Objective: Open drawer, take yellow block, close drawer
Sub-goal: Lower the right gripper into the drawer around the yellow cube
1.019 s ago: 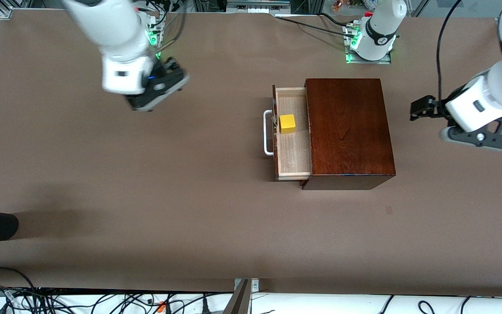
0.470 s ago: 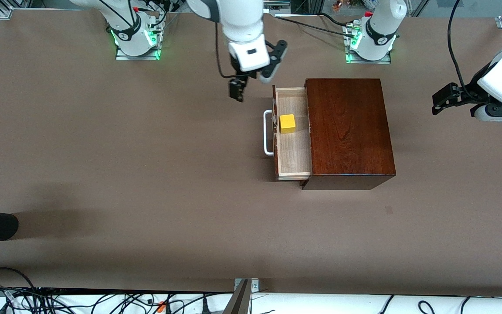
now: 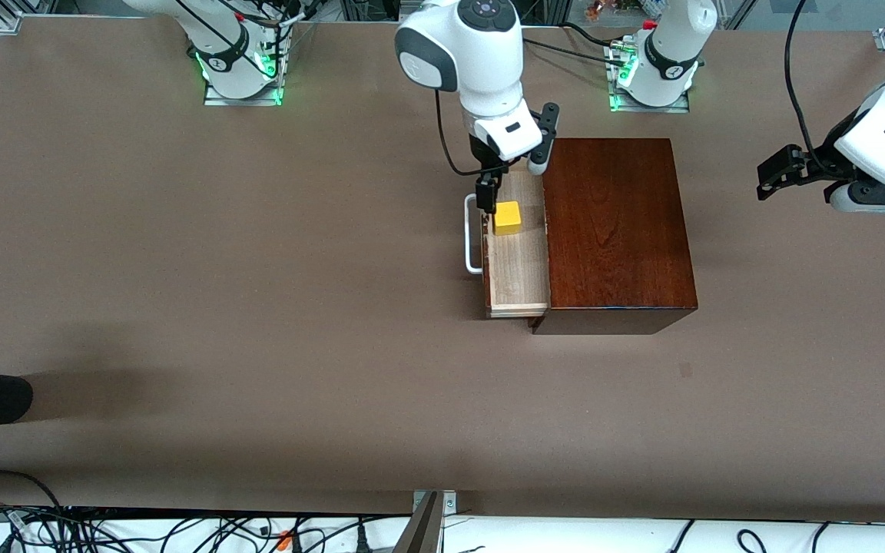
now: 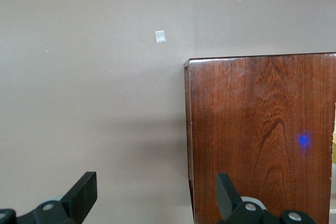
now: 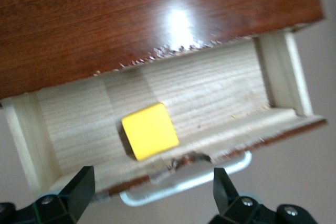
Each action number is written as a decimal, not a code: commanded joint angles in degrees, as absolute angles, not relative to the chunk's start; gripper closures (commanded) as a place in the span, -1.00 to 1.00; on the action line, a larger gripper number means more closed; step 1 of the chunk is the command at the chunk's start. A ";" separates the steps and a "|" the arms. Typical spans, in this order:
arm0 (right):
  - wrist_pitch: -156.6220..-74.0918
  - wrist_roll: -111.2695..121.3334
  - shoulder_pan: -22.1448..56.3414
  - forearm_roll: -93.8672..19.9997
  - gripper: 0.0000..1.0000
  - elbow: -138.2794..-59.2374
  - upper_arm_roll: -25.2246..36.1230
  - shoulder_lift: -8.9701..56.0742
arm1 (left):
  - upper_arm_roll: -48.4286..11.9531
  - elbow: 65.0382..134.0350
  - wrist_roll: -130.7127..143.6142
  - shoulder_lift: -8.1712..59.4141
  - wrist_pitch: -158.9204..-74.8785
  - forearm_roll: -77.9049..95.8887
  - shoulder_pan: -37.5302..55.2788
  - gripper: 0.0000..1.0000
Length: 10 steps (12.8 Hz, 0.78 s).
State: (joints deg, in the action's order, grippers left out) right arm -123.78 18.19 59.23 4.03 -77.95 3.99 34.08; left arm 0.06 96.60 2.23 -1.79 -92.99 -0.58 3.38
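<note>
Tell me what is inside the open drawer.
The drawer holds one yellow block on pale wood. The open right gripper covers one end, and the part inside the box is hidden.

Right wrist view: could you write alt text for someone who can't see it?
A yellow block lies in the open drawer of a dark wooden box, seen from above. The right gripper hangs open over the drawer, its two fingertips framing the block, with the white handle between them.
</note>
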 commanded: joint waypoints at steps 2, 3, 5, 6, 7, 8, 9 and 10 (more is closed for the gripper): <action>-124.19 19.42 61.00 7.12 -1.00 -74.01 4.83 37.79 | 0.09 95.45 2.64 -1.50 -91.84 0.62 3.69 -1.00; -124.45 20.73 61.00 7.12 -1.00 -73.57 4.83 38.58 | 0.17 95.54 2.46 -1.49 -91.76 0.70 3.69 -1.00; -125.07 21.79 61.00 7.21 -1.00 -71.55 4.83 41.21 | 0.18 95.54 2.46 -1.49 -91.76 0.70 3.78 -1.00; -125.16 22.84 61.00 7.21 -1.00 -70.67 4.83 42.61 | 0.18 95.54 2.37 -1.49 -91.76 0.70 3.69 -1.00; -126.11 23.29 61.00 7.21 -1.00 -70.40 4.83 43.58 | 0.18 95.54 2.37 -1.49 -91.76 0.70 3.69 -1.00; -126.65 23.29 61.00 7.21 -1.00 -70.49 4.92 44.12 | 0.18 95.45 2.29 -1.49 -91.76 0.70 3.69 -1.00; -126.65 23.20 61.00 7.21 -1.00 -70.49 4.92 44.47 | 0.09 95.54 2.29 -1.49 -91.76 0.70 3.69 -1.00; -126.65 23.38 61.00 7.29 -1.00 -70.49 4.92 44.56 | 0.17 95.45 2.29 -1.49 -91.76 0.70 3.69 -1.00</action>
